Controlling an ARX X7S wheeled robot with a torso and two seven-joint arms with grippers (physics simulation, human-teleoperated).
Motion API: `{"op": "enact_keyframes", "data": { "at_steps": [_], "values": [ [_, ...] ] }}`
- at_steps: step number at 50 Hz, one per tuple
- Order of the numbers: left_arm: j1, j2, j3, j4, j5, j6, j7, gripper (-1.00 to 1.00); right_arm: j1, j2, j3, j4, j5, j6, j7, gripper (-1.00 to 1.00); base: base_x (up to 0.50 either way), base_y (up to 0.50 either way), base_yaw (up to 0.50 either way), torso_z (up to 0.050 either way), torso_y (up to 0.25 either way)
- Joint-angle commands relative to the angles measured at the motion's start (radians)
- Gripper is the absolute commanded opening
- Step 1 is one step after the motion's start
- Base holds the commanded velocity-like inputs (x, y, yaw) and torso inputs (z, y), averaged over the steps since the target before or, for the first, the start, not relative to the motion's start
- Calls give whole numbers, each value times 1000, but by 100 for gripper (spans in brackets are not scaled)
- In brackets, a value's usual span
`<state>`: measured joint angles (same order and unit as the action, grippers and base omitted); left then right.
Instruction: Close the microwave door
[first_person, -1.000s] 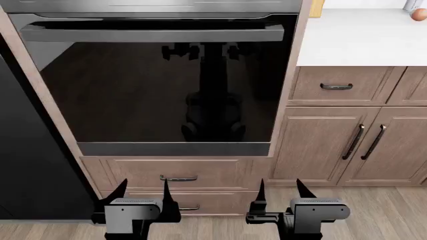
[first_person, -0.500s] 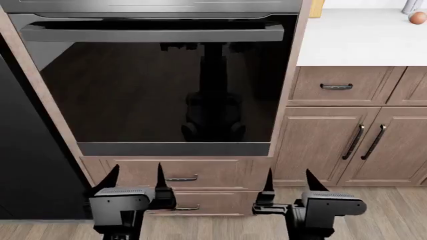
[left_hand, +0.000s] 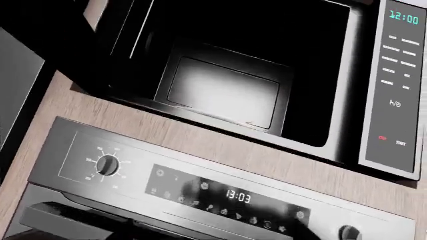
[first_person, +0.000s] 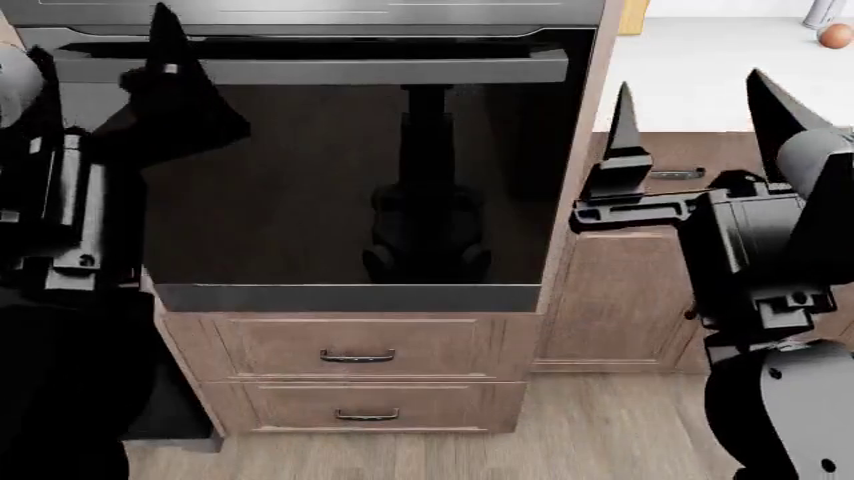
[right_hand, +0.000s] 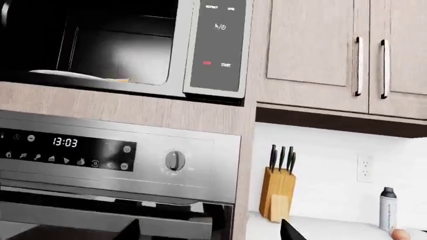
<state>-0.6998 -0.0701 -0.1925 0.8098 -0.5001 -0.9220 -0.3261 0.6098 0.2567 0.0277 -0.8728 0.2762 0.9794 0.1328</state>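
Both arms have risen from in front of the oven toward the open black-and-steel built-in microwave (left_hand: 267, 85) above the oven.
Approach step: left gripper (first_person: 160, 60) unclear, right gripper (first_person: 694, 110) spread empty; next, reach its dark door (left_hand: 40, 30).

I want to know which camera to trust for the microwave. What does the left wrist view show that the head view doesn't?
Only the left wrist view shows the microwave, its cavity exposed and door open, plus its keypad. Only the head view shows both raised grippers, left and right, and the drawers. Both show the oven.
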Motion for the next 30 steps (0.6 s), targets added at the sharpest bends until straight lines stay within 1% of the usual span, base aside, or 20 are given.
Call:
{"op": "enact_keyframes", "data": {
  "at_steps": [1,4,9,11,13,16,22,30],
  "values": [
    [-453,-16,-220,98,-235,-376,-126,100,510,151,110,-173,474,462,231,100,0,0,0,0,0],
    [-537,-33,-275,84,-277,-423,-141,100,671,165,192,-164,681,588,319,100,0,0,0,0,0],
    [-600,-56,-334,96,-331,-471,-152,100,855,300,223,-38,1212,577,712,100,0,0,0,0,0],
    [-637,-62,-362,98,-359,-500,-163,100,901,350,215,-4,1335,548,815,100,0,0,0,0,0],
    [-685,-69,-389,89,-382,-526,-178,100,939,389,204,18,1384,531,851,100,0,0,0,0,0],
    [-733,-87,-410,68,-396,-540,-190,100,980,430,197,44,1410,517,866,100,0,0,0,0,0],
    [-755,-142,-381,6,-358,-479,-170,100,1112,480,129,97,1488,482,924,100,0,0,0,0,0],
    [-799,-157,-404,1,-391,-506,-186,100,1253,514,47,133,1559,449,973,100,0,0,0,0,0]
  ]
}}
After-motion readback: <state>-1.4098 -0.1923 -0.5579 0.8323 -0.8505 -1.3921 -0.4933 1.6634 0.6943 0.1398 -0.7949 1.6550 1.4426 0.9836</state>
